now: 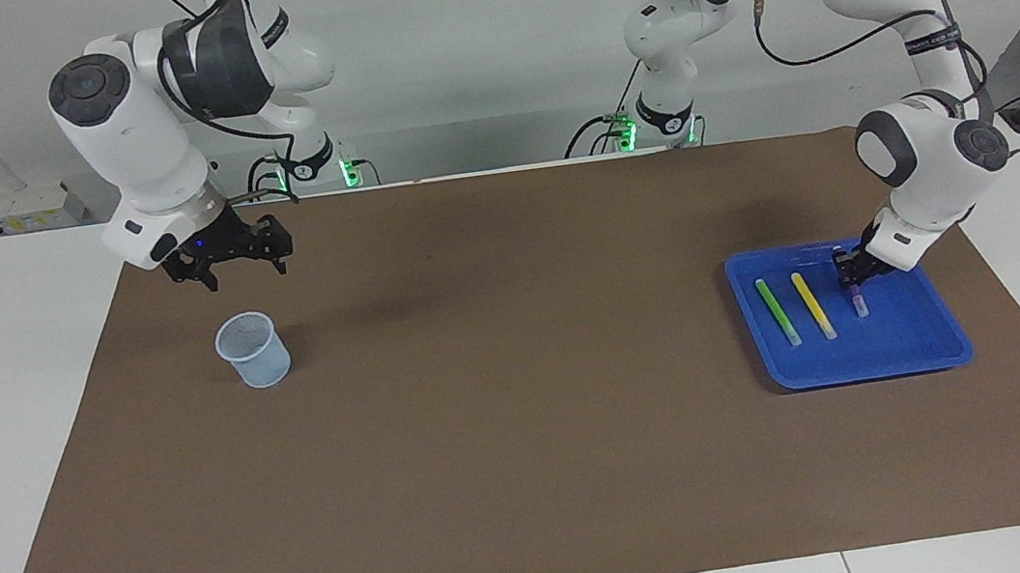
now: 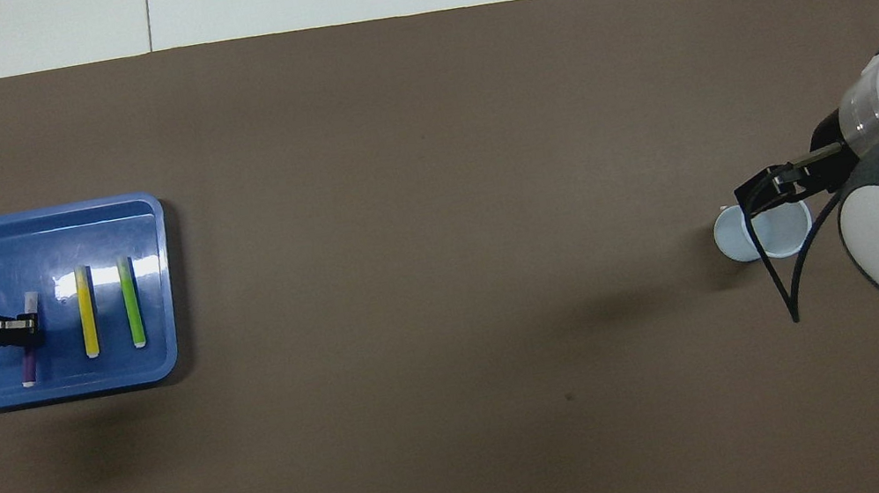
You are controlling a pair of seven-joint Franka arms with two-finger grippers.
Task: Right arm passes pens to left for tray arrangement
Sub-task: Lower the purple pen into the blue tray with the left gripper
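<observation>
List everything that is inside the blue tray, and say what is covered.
The blue tray holds a green pen and a yellow pen, lying side by side. The left hand grips a purple pen there, covering its middle.

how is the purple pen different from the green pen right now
The purple pen is clamped in the shut left gripper; the green pen lies free in the blue tray. The purple pen sits toward the left arm's end of the tray, the green pen at the tray's inner end, with the yellow pen between them. Both run the same way, pale end farthest from the robots.
</observation>
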